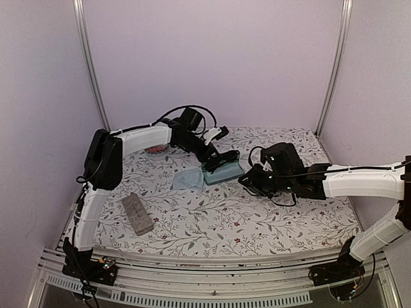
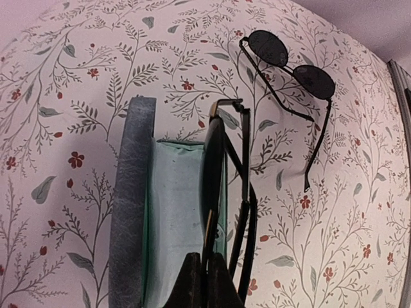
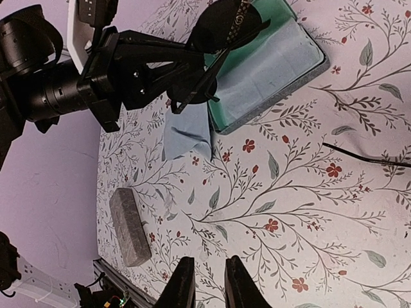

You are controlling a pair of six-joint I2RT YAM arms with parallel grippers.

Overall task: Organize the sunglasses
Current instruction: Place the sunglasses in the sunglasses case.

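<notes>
Holding the folded sunglasses (image 2: pixel 215 173) by one end, the left tool (image 2: pixel 204 280) is pressed together on them. They hang on their edge right above the open case (image 2: pixel 131 192), not yet inside it. A light blue cloth (image 2: pixel 176 205) lies in the case.

I think the step now is putting this pair into the case. The next move needs the tool to go down slowly, lay the pair flat on the cloth, and then let go. If they go in tilted, the case may not close.

The round-lens sunglasses (image 2: pixel 313 80) lie on the bench (image 2: pixel 77 77), near the open case but apart from it. They need a home too, maybe the closed case (image 3: pixel 128 224). Another blue cloth (image 3: pixel 189 131) lies just beside the open case.

The right tool (image 3: pixel 209 282) hovers close by, its fingers a little apart with nothing between them.

Some things are hard to see. The left tool is cut off at the bottom of its own view, so I cannot see how much of the frame it holds. A thin black line (image 3: pixel 366 157) on the bench could be a sunglasses arm or a wire. A small reddish thing (image 1: pixel 156 149) at the far side is mostly hidden.
</notes>
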